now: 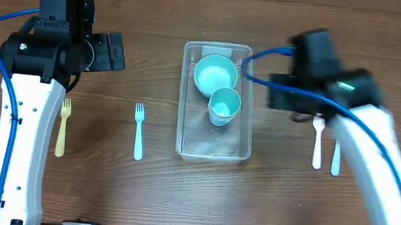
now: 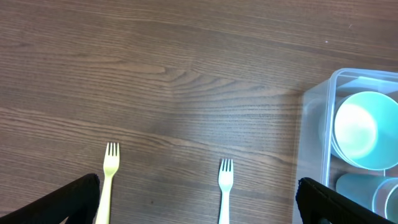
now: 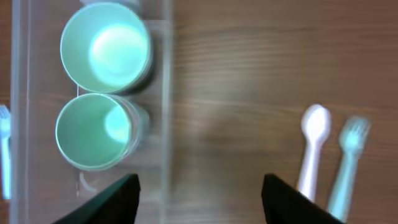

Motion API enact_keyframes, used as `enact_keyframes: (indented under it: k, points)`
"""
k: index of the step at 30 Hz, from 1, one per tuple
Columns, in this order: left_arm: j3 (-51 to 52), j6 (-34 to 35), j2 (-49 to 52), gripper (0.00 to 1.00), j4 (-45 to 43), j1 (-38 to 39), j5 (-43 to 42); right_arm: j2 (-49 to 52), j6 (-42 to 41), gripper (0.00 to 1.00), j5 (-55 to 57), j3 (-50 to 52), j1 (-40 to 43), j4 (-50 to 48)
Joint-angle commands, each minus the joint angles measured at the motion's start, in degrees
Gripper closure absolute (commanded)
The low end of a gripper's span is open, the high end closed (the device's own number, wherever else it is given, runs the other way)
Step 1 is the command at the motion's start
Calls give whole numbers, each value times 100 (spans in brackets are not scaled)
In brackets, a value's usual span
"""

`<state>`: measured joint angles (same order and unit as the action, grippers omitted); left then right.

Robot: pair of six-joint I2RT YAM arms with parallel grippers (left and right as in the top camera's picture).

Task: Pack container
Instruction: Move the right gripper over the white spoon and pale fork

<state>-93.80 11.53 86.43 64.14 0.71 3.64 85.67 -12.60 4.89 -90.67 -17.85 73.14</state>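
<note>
**Right side: utensil pick looks next**

Right gripper (image 3: 199, 186) has its fingers spread wide with nothing between them. It hangs over bare table (image 3: 249, 74), between the container (image 1: 212, 143) and the spoon (image 3: 314, 140). Left gripper (image 2: 198, 184) is also spread wide and empty, above the blue fork (image 2: 225, 186) and yellow fork (image 2: 109, 180).

The container sits mid-table between the arms, with the bowl (image 1: 215, 75) at its far end and the cup (image 1: 224, 105) touching the bowl. The near end is bare.

My read is that the spoon is the closest pick for the right arm. To do it well:
- Centre over the handle, jaws across it, not over the spoon's head.
- Come straight down — the pale fork (image 3: 348, 158) lies just beside the spoon, so an off-centre close risks catching both.
- Drop it in the bare near end, lengthwise, clear of the cup.

Obstacles are the container rim on the carry-in and the cup, which could tip if clipped. The right arm is blurred in the overhead view, so its exact pose is unclear. Both left forks lie well apart with a clear approach.
</note>
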Motion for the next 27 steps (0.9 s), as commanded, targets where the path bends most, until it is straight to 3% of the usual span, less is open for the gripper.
enact_keyframes:
  k: [1, 3, 5, 10, 12, 21, 25, 27]
  points:
    - [-85, -127, 9, 0, -7, -33, -11, -1019, -109, 31, 59, -129, 754, 601]
    - [-85, -127, 9, 0, -7, -33, -11, -1405, -85, 22, 66, 258, 1244, 798]
    - [-85, -127, 9, 0, -7, -33, -11, -1421, -63, 22, 63, 833, 1574, 649]
    - [-85, -127, 9, 0, -7, -33, -11, -1394, -85, 23, -173, 2629, 2400, -1058]
    - [-85, -127, 9, 0, -7, -33, -9, -1309, -83, 0, -92, 2942, 2500, -1204]
    - [-85, -127, 9, 0, -7, -33, -11, -1235, -87, 0, -94, 3008, 2498, -1246]
    - [-85, -216, 9, 0, -232, -33, 195, -1235, -87, 0, -94, 3008, 2500, -1246]
    - [-85, -111, 13, 0, -839, -31, -151, -1235, -87, 0, -94, 3008, 2498, -1246]
